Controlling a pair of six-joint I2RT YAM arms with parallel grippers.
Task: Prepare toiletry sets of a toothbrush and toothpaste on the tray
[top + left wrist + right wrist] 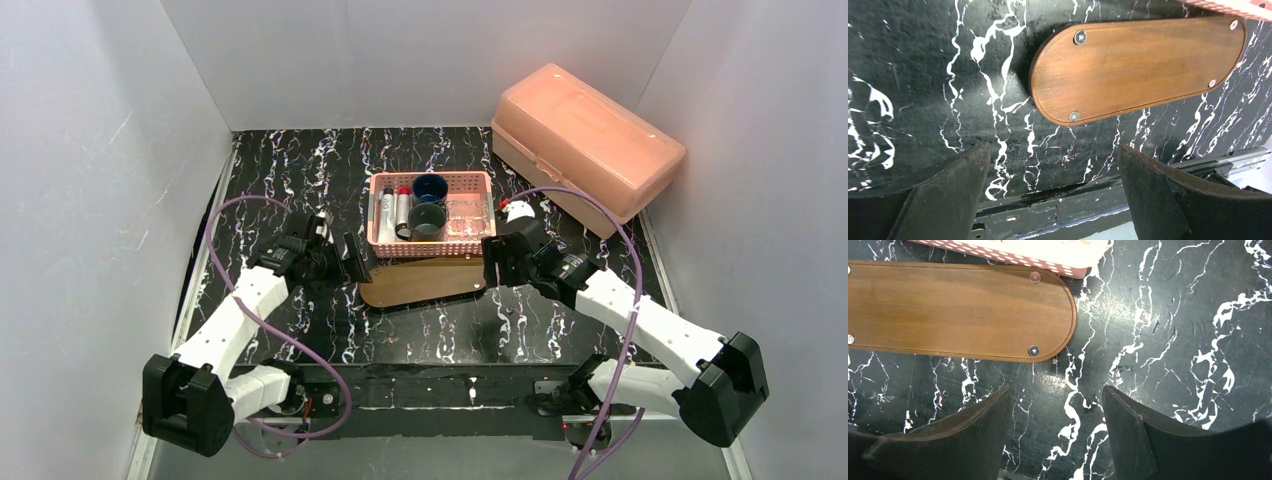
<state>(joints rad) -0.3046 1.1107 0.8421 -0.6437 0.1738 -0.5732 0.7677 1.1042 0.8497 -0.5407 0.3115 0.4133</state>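
Observation:
The brown wooden oval tray lies bare on the black marbled table, just in front of the pink mesh basket. In the basket stand a dark blue mug, a grey-green cup and a clear glass. Beside them lie a slim white toothbrush and a white red-capped tube that looks like toothpaste. My left gripper is open and empty, just off the left end of the tray. My right gripper is open and empty by the right end of the tray.
A large salmon lidded box sits at the back right. The basket's edge shows at the top of both wrist views. White walls enclose the table on three sides. Purple cables loop over both arms.

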